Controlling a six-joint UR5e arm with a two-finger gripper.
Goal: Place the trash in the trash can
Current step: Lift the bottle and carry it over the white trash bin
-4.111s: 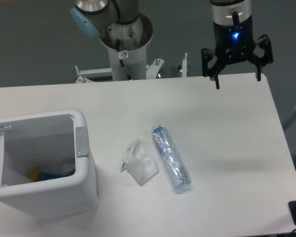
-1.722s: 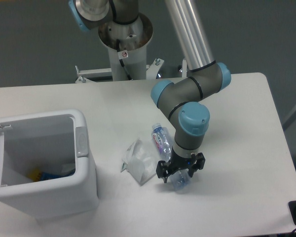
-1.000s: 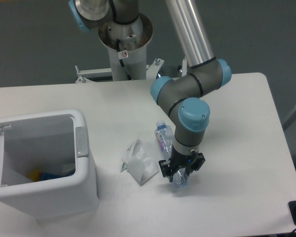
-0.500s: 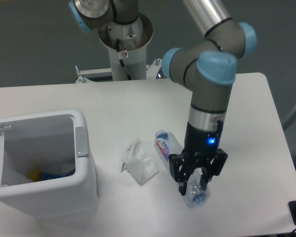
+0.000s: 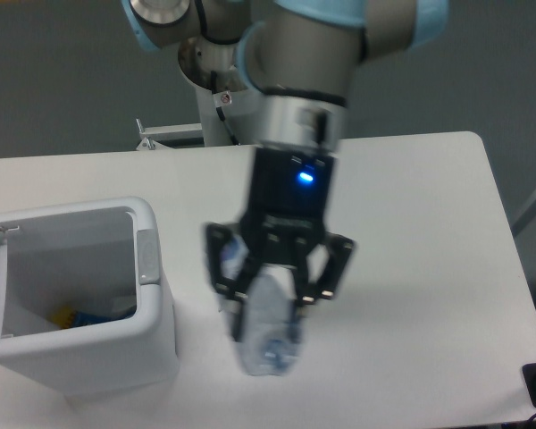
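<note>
On my left the trash can [image 5: 89, 357] stands at the near left corner of the desk [image 5: 429, 232], lid swung open to the left edge of view, grey latch tab [image 5: 148, 256] facing right, and I can see something yellow and blue lying in its bottom. Just right of it, the gripper [image 5: 272, 308] hangs large in front of the camera, blue light glowing on the wrist above it, jaws pinching the bottle [image 5: 270, 326] nearer its lower end. The bottle hangs lifted off the desk, long axis close to upright, its lower end blurred and pointing down toward the near edge; I can't read the label from here, too smeared. The wrapper is mostly hidden behind the gripper, so I can't place it exactly. The bottle sits right of the can's rim, not over the opening. To the right, the white desk top runs bare out to its rounded far corner, with the arm's base post [image 5: 216, 80] standing behind the far edge.
</note>
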